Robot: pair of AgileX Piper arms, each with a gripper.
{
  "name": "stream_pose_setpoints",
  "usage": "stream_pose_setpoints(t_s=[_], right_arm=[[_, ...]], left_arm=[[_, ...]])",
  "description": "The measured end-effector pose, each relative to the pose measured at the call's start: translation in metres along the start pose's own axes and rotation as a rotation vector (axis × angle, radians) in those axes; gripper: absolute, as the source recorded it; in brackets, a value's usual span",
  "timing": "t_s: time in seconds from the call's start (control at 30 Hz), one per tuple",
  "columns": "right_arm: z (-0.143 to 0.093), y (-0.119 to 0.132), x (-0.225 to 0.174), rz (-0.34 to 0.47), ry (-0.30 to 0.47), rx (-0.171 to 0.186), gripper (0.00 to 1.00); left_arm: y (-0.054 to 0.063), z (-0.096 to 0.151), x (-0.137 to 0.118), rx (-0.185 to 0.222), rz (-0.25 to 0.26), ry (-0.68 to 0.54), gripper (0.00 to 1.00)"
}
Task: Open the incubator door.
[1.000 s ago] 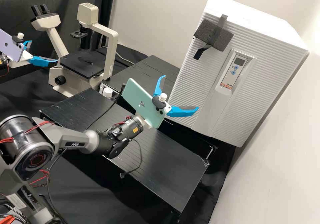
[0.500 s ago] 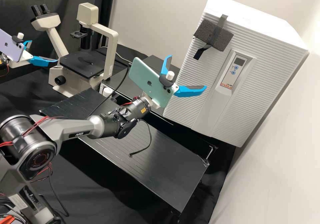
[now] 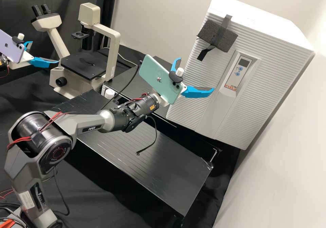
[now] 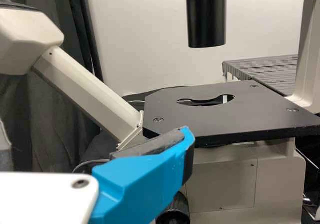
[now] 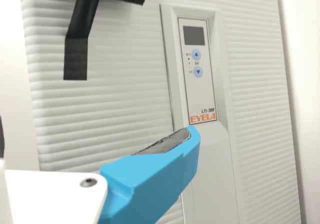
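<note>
The right arm (image 3: 90, 124) is set up at the near left, its elbow bent and its forearm stretched over the near table (image 3: 176, 177) toward the right and the far side. A green phone (image 3: 161, 80) is mounted on its wrist, and a cable (image 3: 155, 134) is hung below. The right gripper (image 3: 197, 74) is held before the incubator's left part, its fingers spread wide, with nothing gripped between them. In the right wrist view one blue finger (image 5: 155, 176) is seen in front of the door, its tip overlapping the lower end of the panel (image 5: 197, 71); whether the door is touched cannot be told. At the far left edge, the left gripper (image 3: 44, 52) is pointed toward the right beside the microscope (image 3: 113, 55), under a purple phone (image 3: 12, 48). Its fingers are parted wide and empty. In the left wrist view one of them is seen in front of the microscope's black stage (image 4: 240, 114); contact cannot be made out. The incubator (image 3: 258, 21) is placed at the far right, beyond the near table, and its ribbed door (image 3: 268, 85) is closed. A dark foam pad (image 3: 207, 34) is fastened with black tape (image 3: 225, 22) near the door's upper left corner.
</note>
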Motion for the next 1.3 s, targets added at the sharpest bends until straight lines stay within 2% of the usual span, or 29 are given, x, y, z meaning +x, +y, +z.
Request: stream_pose_setpoints(t_s=[0.27,0.3,0.7,1.3], right_arm=[[0.000,-0.001,0.002,-0.008,-0.008,-0.003,1.00],[0.000,0.000,0.002,-0.007,-0.008,-0.003,0.00],[0.002,-0.002,0.003,-0.010,-0.015,-0.009,0.00],[-0.010,-0.011,0.007,-0.034,0.017,-0.045,0.00]], left_arm=[[0.000,0.000,0.000,0.000,0.000,0.000,1.00],[0.000,0.000,0.000,0.000,0.000,0.000,1.00],[0.000,0.000,0.000,0.000,0.000,0.000,1.00],[0.000,0.000,0.000,0.000,0.000,0.000,1.00]])
